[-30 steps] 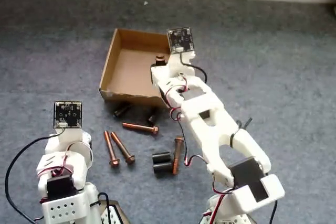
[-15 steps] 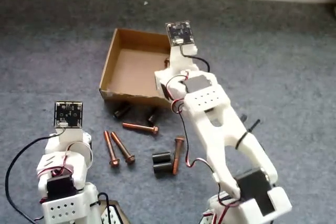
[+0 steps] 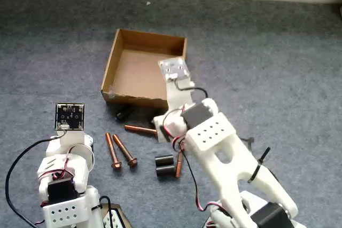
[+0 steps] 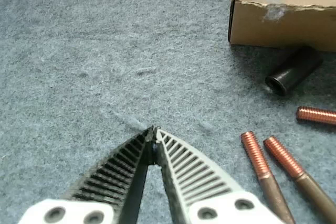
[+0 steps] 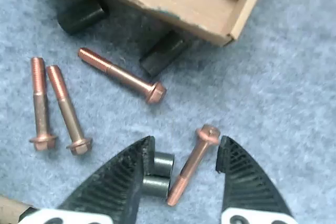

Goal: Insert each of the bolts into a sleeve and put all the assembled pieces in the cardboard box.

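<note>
the right arm [image 3: 214, 132] has pulled back from the cardboard box [image 3: 109, 68] to above the loose parts. high view: the box lies just beyond it. left wrist view: the left gripper [image 4: 153, 136] is pinched closed on nothing, with a lone sleeve [image 4: 294, 70] ahead by the box wall. right wrist view: the right gripper [image 5: 186, 142] gapes wide, with one bolt [image 5: 191, 166] and paired sleeves [image 5: 160, 165] between its jaws.
</note>
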{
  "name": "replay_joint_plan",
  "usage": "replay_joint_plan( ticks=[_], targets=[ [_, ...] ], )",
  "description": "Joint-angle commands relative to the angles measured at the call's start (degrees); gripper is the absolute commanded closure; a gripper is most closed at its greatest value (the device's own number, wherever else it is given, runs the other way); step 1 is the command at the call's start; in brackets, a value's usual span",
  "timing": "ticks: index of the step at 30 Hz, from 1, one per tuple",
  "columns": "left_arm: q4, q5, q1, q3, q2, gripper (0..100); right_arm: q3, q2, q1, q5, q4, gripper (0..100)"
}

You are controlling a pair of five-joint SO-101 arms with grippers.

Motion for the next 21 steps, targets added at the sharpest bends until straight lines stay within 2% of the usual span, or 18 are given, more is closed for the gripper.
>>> replay_joint_plan(
  ticks=[1,6,8,12,15,21],
  targets=[
    [-0.7,-0.7,-0.6,-0.3,-0.4,98,3.4,-2.3,-2.2,-4.5,0.1,81.5],
    [-0.6,-0.7,-0.6,-0.3,-0.4,98,5.9,1.1,-2.5,-5.9,0.0,81.5],
    [-0.6,-0.7,-0.6,-0.3,-0.4,98,5.9,2.4,-4.6,-6.2,0.0,81.5],
    [-0.6,-0.7,-0.6,-0.3,-0.4,98,5.8,4.6,-10.0,-11.5,0.0,81.5],
    [-0.6,-0.7,-0.6,-0.3,-0.4,98,6.1,5.8,-12.2,-7.2,-1.9,81.5],
    [-0.6,-0.7,-0.6,-0.3,-0.4,98,5.9,7.1,-12.3,9.8,-3.1,81.5]
  ],
)
